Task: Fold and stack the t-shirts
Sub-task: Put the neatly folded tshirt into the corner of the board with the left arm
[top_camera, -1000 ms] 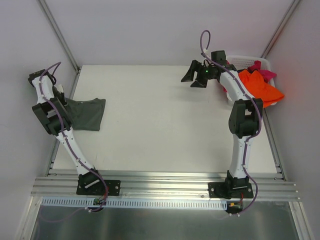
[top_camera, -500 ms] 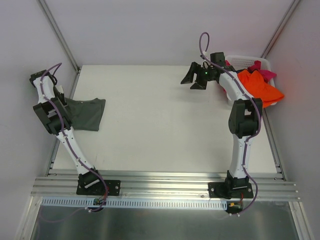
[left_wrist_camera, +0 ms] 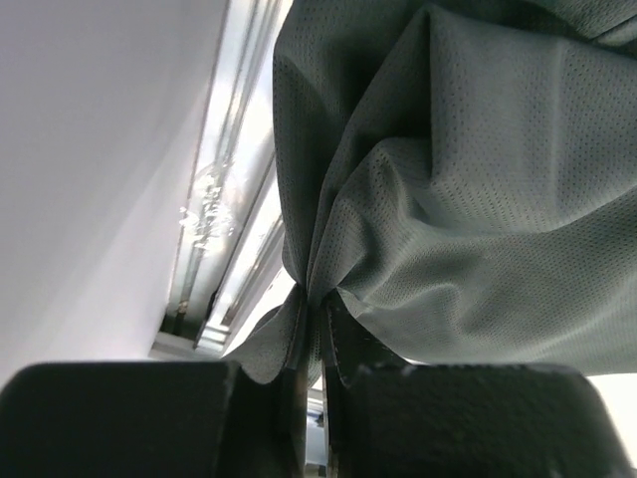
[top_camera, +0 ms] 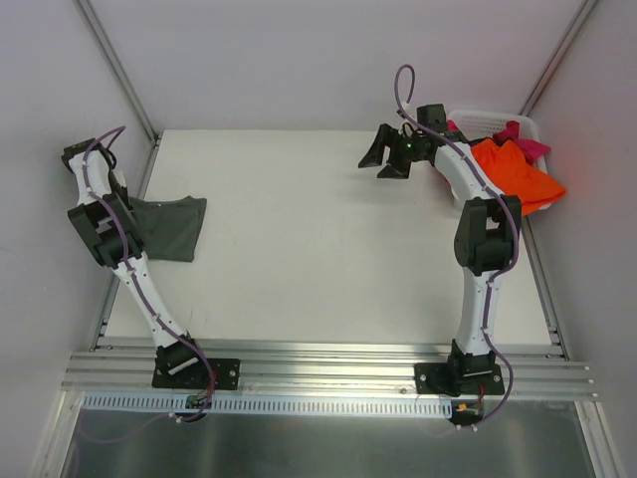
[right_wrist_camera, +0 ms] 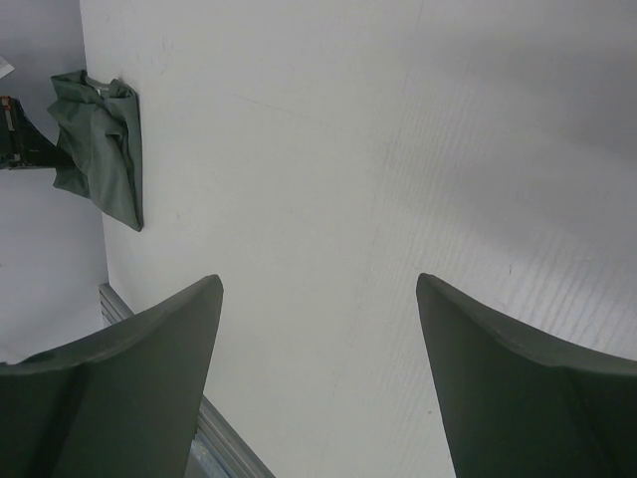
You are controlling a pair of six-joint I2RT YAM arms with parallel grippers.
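Grey-olive shirt [top_camera: 169,227] crumpled, fine mesh weave, at left edge of table [top_camera: 318,249], one fold pinched tight in left gripper [left_wrist_camera: 317,324]. Orange shirt [top_camera: 518,174] and pink shirt [top_camera: 530,142] heaped in white basket [top_camera: 476,115], far right corner. Right gripper [top_camera: 386,159] spread wide above white tabletop. Pale walls around.

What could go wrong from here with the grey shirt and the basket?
1. The left pincer pinches only a small bunch of the grey shirt at the left edge of the table; it may slip free or drag off.
2. The orange shirt hangs over the basket rim and might slide out while the open right pincer is elsewhere.
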